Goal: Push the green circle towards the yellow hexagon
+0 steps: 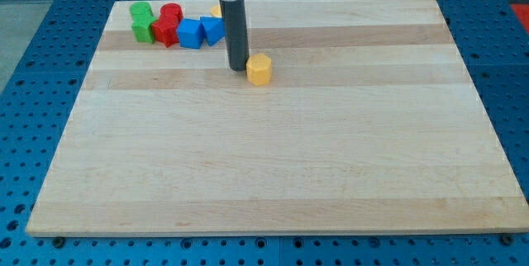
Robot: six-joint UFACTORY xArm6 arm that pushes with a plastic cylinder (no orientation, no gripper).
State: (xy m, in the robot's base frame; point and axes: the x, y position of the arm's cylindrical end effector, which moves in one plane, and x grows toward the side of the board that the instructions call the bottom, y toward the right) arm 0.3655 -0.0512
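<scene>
The yellow hexagon (259, 69) lies on the wooden board (273, 167), just left of centre in the upper part. My tip (238, 68) rests just left of it, very close or touching. Two green blocks sit at the view's top left: a rounded one (140, 10), likely the green circle, and another (145, 29) just below it, whose shape I cannot make out. Both are far to the left of my tip.
Two red blocks (171, 12) (165, 31) and two blue blocks (190, 33) (213, 29) cluster right of the green ones. Another yellow block (216, 8) shows partly behind the rod. The board lies on a blue perforated table (33, 92).
</scene>
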